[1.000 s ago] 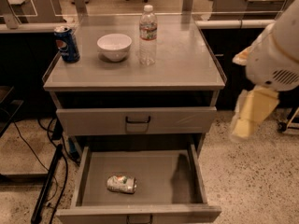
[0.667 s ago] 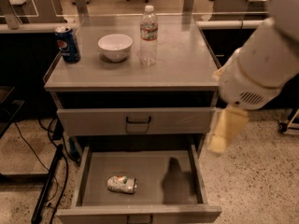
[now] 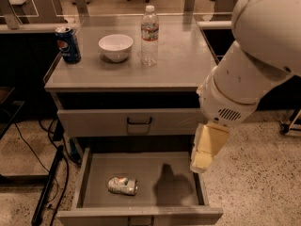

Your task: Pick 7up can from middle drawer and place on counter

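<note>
**Item 1.** Small silvery-white drink can with green and red print, dented (7up can (image 3: 122, 185)). It lies on its side on the floor of the open drawer, left of centre and towards the front. Nothing touches it.

**Item 2.** Wide, shallow grey metal middle drawer (image 3: 141, 166), pulled out, with a plain flat floor and low side walls. It holds only the 7up can. A dark shadow (image 3: 169, 188) falls on the floor to the right of the can.

**Item 3.** Pale grey flat rectangular bench (image 3: 181, 65), the top of the drawer cabinet, with thin raised rims along its sides. It carries three things, listed below.

**Item 4.** Blue Pepsi can (image 3: 68, 44), upright at the left edge of the bench, about midway from front to back.

**Item 5.** White round bowl (image 3: 115, 46), upright, between the Pepsi can and the bottle and touching neither.

**Item 6.** Clear plastic water bottle (image 3: 149, 29) with a white cap, upright just right of the bowl.

**Item 7.** Grey upper drawer front (image 3: 94, 122) with a dark loop handle (image 3: 139, 121), closed, directly below the bench.

**Item 8.** Large white robot arm (image 3: 254, 55), entering from the upper right in front of the cabinet's right side.

**Item 9.** Pale yellowish end effector (image 3: 201, 163), pointing downward from the arm. It appears over the right side wall of the middle drawer, well apart from the 7up can. It holds nothing visible, and whether it is open or closed cannot be told.

**Item 10.** Black cables (image 3: 47, 182) lie on the speckled floor (image 3: 254, 173) to the left of the cabinet.
</note>
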Controlling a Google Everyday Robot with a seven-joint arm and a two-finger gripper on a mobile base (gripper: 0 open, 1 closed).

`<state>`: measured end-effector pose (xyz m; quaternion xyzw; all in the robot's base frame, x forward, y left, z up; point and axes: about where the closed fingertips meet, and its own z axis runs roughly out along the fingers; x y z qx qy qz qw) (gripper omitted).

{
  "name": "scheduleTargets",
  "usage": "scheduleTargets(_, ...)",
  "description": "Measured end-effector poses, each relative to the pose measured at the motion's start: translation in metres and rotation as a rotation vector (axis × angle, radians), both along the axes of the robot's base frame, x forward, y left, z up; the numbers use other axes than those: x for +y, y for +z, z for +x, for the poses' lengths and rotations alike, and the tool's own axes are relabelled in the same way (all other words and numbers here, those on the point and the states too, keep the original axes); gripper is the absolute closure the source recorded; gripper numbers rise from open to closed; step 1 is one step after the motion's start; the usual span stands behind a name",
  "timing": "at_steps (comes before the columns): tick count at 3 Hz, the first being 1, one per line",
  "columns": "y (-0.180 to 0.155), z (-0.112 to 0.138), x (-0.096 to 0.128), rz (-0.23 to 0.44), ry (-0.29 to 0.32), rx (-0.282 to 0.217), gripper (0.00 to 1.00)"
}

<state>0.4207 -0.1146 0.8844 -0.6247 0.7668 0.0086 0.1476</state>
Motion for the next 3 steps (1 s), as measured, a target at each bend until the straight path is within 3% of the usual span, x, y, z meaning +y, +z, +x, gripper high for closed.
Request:
scheduleTargets(1, -0.011, 0.001, 0.005, 0.014, 0.01, 0.016, 0.0)
scheduleTargets(3, -0.093, 0.032, 0.026, -0.014, -0.027, 0.033, 0.0)
